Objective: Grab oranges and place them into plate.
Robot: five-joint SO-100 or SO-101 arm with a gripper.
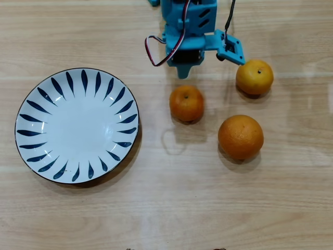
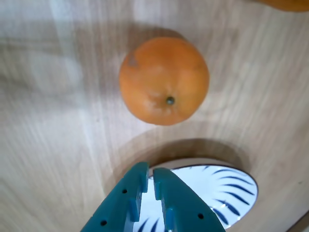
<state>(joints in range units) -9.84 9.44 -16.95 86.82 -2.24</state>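
Note:
Three oranges lie on the wooden table in the overhead view: a small one (image 1: pixel 186 103) in the middle, a small one (image 1: pixel 254 76) at the upper right, and a larger one (image 1: pixel 240 136) at the right. The empty white plate with blue leaf strokes (image 1: pixel 78 130) sits at the left. My teal gripper (image 1: pixel 183 73) hangs just above the middle orange, apart from it and holding nothing. In the wrist view the gripper (image 2: pixel 150 175) is shut, a small orange with a stem dot (image 2: pixel 164 79) lies ahead of it, and part of the plate (image 2: pixel 236 186) shows behind the fingers.
The arm's teal body and its cables (image 1: pixel 156 52) take up the top centre of the overhead view. A sliver of another orange (image 2: pixel 287 4) shows at the top right edge of the wrist view. Bare wooden table lies between the plate and the oranges.

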